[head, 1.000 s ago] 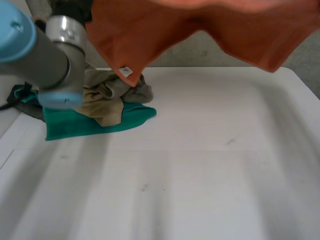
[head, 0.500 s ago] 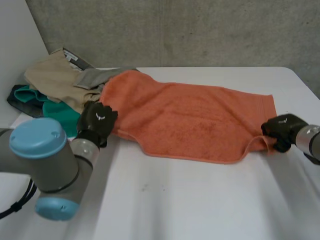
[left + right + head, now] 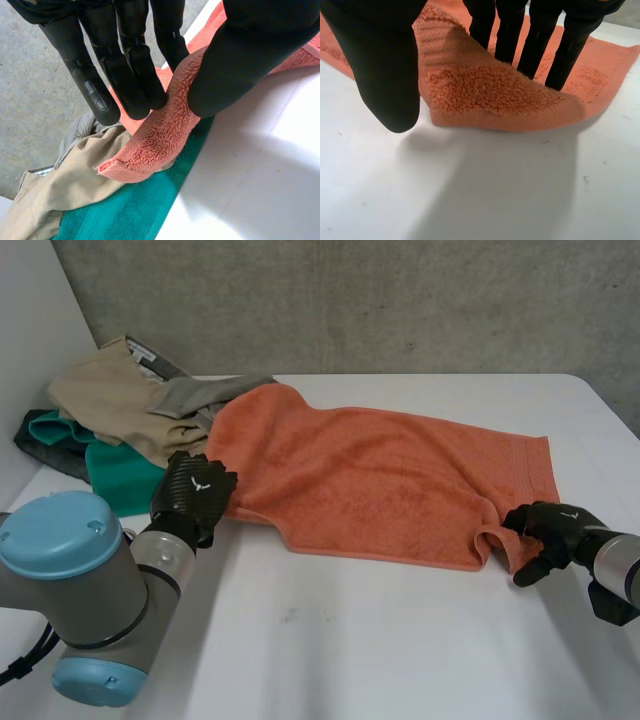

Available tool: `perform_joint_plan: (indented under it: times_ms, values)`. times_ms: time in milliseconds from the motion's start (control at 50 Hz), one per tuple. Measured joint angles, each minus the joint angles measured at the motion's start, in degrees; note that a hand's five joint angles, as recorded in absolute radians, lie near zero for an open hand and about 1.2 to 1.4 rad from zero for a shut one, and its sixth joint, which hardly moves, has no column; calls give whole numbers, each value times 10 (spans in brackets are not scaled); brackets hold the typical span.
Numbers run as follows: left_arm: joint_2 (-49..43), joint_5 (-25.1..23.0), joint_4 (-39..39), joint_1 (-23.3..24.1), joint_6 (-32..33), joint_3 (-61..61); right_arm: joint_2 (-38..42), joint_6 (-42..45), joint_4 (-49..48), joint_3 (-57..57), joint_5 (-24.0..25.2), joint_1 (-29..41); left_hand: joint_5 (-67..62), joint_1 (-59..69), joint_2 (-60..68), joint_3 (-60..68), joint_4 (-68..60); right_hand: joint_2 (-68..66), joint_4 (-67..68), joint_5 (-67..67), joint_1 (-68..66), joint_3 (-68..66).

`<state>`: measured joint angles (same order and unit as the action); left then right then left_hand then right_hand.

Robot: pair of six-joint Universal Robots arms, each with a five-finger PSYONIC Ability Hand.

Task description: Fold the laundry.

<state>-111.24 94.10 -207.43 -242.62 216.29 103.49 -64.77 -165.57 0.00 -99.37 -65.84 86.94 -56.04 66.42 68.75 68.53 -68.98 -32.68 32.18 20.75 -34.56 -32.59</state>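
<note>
A: What's different from a second ago?

B: The orange towel (image 3: 380, 480) is down. A second ago it hung in the air close to the head camera. Now it lies spread on the surface (image 3: 350, 650), running from 10 o'clock to 3 o'clock. In the last half second the right hand (image 3: 552, 533) has drawn its corner back toward 5 o'clock, so that corner curls up off the surface.

A: Have the hands let go?

B: Only the right one. The left hand (image 3: 193, 495) pinches the 9 o'clock corner between thumb and fingers, and its wrist view shows the terry squeezed there. The right hand has opened around the 4 o'clock corner, still raised between thumb and fingers, with a shadow under it.

A: So where does that leave the fold?

B: My reading is that spreading is nearly done and no fold is made yet. Once the right hand grips its corner again, carrying both near corners over toward 12 o'clock looks like the natural next step.

A: Anything in the way?

B: The pile at 10 o'clock: a beige garment (image 3: 100, 400), a grey garment (image 3: 200, 395) and a green cloth (image 3: 120, 485). The towel's left end lies on it, touching the green cloth and the beige garment, so that end isn't flat. A fold made there may come out crooked or drag a piece along.
</note>
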Motion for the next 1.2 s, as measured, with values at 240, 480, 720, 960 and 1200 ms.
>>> perform_joint_plan:
  times_ms: [240, 480, 720, 960, 1200]
  values:
    - [4, 0, 0, 2, 0, 1, -13, -72, -42, 8, -59, 74, 0, 0, 0, 0, 0, 0, 0, 0, 5, 0]
    - [5, 0, 1, 4, -11, 1, 41, -48, -92, 57, -187, 138, 0, 0, 0, 0, 0, -155, 151, 165, -138, -154]
    - [29, 1, 5, 1, -18, 2, 14, 47, -112, 47, -195, 115, 0, 0, 0, 0, 0, -141, 151, 163, -121, -145]
    - [43, 0, 6, 1, -18, 4, -1, 147, -46, 24, -175, 86, 0, 0, 0, 0, 0, -102, 106, 116, -85, -103]
    - [58, 1, 22, -1, -6, 7, -39, 173, -53, 15, -164, 58, 0, 0, 0, 0, 0, -350, 363, 354, -304, -355]
